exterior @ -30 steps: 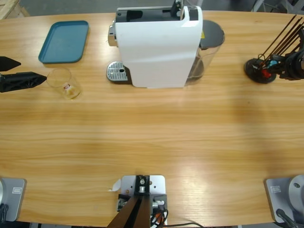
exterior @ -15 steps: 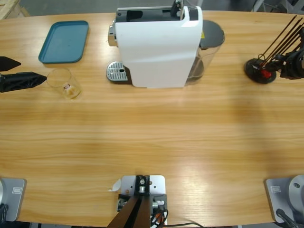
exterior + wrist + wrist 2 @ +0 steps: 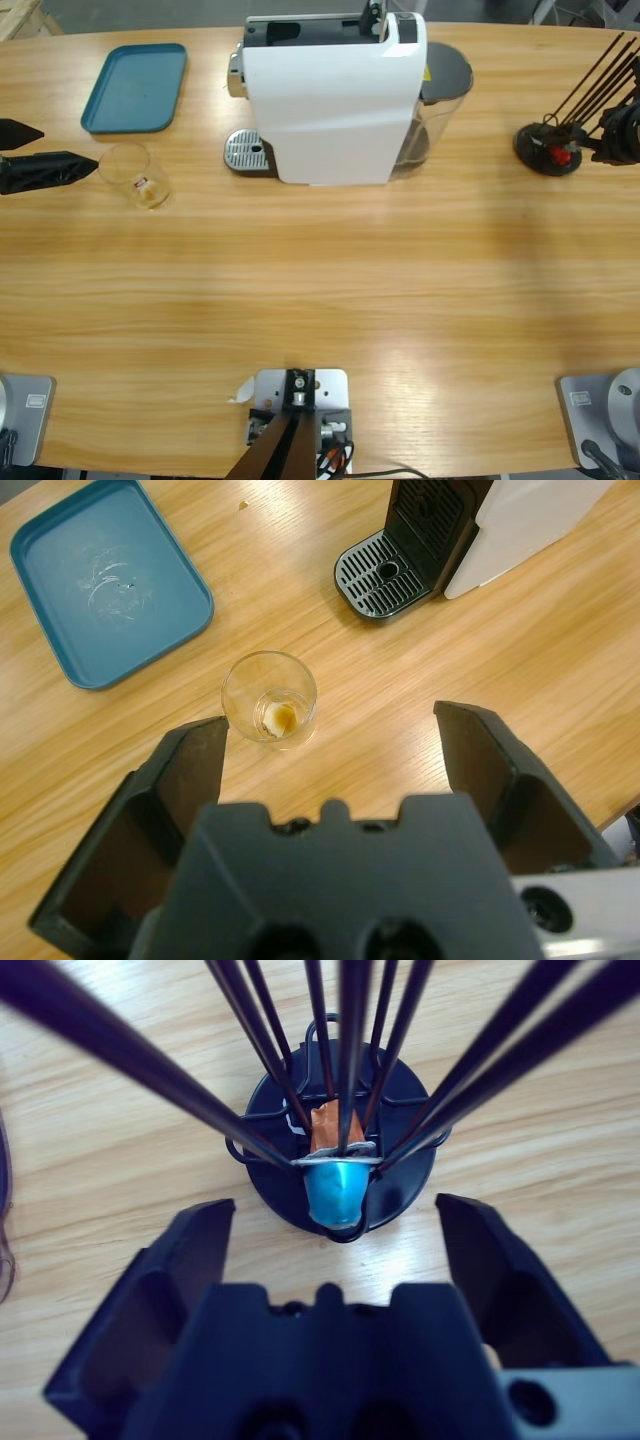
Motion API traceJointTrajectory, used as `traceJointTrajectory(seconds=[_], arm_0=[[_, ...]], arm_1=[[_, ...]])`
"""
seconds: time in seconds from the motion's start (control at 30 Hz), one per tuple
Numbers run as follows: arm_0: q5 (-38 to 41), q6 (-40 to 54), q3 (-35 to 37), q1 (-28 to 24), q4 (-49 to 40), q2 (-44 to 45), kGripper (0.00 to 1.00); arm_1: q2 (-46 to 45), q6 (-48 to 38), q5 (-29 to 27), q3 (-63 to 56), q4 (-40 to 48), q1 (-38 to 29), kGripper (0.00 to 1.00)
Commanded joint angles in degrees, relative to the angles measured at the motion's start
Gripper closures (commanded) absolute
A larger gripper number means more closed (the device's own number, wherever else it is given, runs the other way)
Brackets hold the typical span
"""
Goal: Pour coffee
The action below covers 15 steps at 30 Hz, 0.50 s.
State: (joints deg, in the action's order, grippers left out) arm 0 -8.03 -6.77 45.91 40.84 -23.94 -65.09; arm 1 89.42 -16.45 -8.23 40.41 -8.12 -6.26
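While the left gripper (image 3: 330, 745) is hanging open just short of the glass (image 3: 269, 699), a coffee (image 3: 281, 716) trace is sitting in the glass bottom; right gripper (image 3: 335, 1250) is gaping before a capsule rack (image 3: 340, 1150).

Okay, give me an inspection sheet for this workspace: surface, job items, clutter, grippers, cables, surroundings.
Surface: long wooden table, no spill seen.
Job's things: clear glass tumbler upright, a small brown residue of coffee at its bottom; big white boxy coffee machine, nothing on its slotted metal drip tray.
Clutter: teal plastic tray, nothing on it; black wire capsule rack holding a blue capsule with an orange one behind it.
Grippers: left gripper has its jaws open, short of the tumbler; right gripper has its jaws open, facing the rack, apart from it.
Cables: black ones at the table's near edge, by the mounts.
Surroundings: grey floor beyond the far edge; no person seen.
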Motion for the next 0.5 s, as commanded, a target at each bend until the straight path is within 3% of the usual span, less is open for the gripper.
traceJointTrajectory(seconds=[0.03, 0.2, 0.3, 0.5], arm_0=[[-0.32, 0.16, -2.32, 0.64, -0.58, -0.06, 0.101], [-0.32, 0.12, -2.35, 0.64, -0.65, 0.22, 0.101], [-0.32, 0.14, -2.32, 0.64, -0.65, 0.22, 0.101], [-0.32, 0.11, -2.39, 0.80, -0.67, 0.38, 0.101]], arm_1=[[1.02, 0.51, -0.39, -0.15, 0.45, 0.55, 0.644], [1.02, 0.46, -0.56, -0.24, 0.56, 0.55, 0.869], [1.02, 0.37, -0.47, -0.49, 0.60, 0.55, 0.951], [1.11, 0.19, -0.47, -0.77, 0.74, 0.55, 0.999]])
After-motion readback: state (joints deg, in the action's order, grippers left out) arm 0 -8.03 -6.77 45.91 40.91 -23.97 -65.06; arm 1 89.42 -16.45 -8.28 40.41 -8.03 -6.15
